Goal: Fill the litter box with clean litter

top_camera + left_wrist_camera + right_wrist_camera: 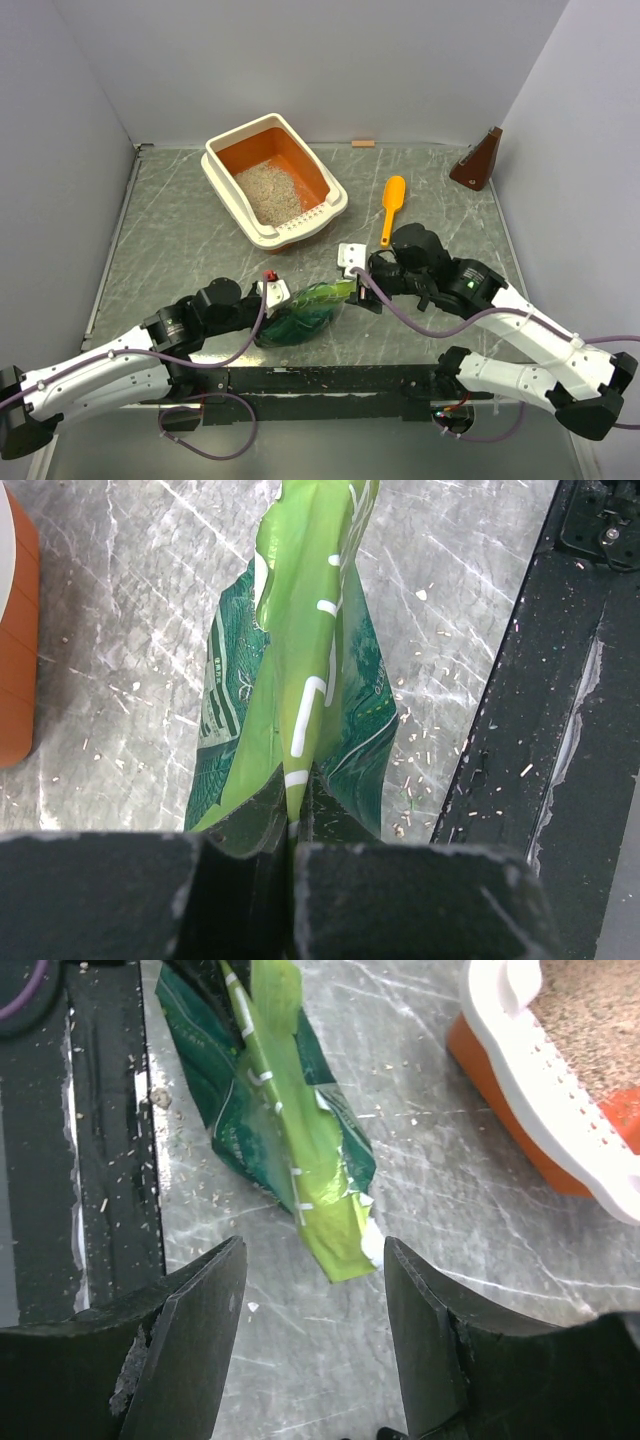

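the left gripper was clenched on the crinkled green bag, held up at lower centre; the right gripper hung released beside its torn mouth; clean litter sat in the litter box, upper centre; probably between pours; next, lifting the bag higher would need both ends held.

Grey marbled table, enclosed by plain grey walls on the left, far and right sides. A crinkled green bag is held up by the left gripper near the middle of the near edge. Its lighter green end points right and far, and white marks run along the light fold. A black strip spans the table's near edge, just near of the bag. A yellow-orange scoop lies flat right of centre, bowl far and handle near. A brown pyramid-shaped object stands upright by the right wall, far side. A small wooden block lies against the far wall.
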Controlling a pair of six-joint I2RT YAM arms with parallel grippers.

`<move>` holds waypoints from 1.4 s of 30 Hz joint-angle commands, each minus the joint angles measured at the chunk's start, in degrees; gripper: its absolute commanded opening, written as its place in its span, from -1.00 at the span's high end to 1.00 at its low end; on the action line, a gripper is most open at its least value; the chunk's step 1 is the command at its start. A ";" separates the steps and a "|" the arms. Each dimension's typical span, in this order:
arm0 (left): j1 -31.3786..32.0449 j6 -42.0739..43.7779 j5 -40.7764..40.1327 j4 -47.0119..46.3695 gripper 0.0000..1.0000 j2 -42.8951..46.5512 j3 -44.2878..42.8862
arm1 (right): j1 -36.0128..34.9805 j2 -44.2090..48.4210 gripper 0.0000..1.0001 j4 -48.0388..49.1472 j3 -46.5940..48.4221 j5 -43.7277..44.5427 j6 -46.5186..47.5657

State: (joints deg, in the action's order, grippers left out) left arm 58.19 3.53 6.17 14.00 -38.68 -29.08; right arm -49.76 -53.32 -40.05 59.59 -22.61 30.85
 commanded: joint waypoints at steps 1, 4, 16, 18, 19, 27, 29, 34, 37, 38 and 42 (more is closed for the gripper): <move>-0.10 -1.59 0.24 -3.98 0.99 1.76 -0.54 | -1.48 -1.26 -0.28 0.32 -0.71 -1.30 -0.71; -0.10 -1.77 -0.11 -3.89 0.99 1.67 -0.63 | -1.83 -2.49 -0.28 1.73 -0.97 -1.29 -0.35; -0.10 -2.12 -0.29 -3.89 0.99 2.55 -0.36 | -1.83 -5.74 -0.28 8.23 -4.48 -3.31 -0.09; -0.10 -2.12 -0.29 -3.98 0.99 2.73 -0.36 | -1.75 -6.53 -0.28 9.11 -4.92 -3.84 -0.09; -0.10 -2.21 -0.37 -3.98 0.99 2.73 -0.36 | -1.75 -7.06 -0.28 9.38 -4.92 -4.02 0.00; -0.10 -2.39 -0.99 -3.98 0.99 3.43 -0.10 | -1.66 -10.40 -0.27 11.49 -5.80 -4.29 0.17; -0.10 -2.47 -1.16 -4.07 0.99 3.61 -0.10 | -1.75 -11.01 -0.26 11.40 -5.80 -4.02 0.26; -0.10 -2.30 -2.39 -3.89 0.99 4.13 -0.10 | -1.66 -12.51 -0.21 10.26 -5.89 -2.53 0.70; -0.10 -1.77 -3.62 -3.28 0.99 4.66 -0.45 | -1.66 -14.26 -0.08 9.38 -5.45 -3.31 0.61; -0.10 -1.25 -3.28 -3.10 0.96 5.18 -0.62 | -1.66 -14.96 0.00 8.94 -5.10 -3.84 0.61; -0.10 0.51 -0.03 -3.10 0.54 6.42 -1.24 | -1.40 -17.51 0.88 7.80 -3.96 -4.98 0.35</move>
State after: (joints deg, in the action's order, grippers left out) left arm 58.19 2.50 4.21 15.75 -35.14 -28.29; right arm -51.11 -68.45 -30.57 54.08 -25.56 31.42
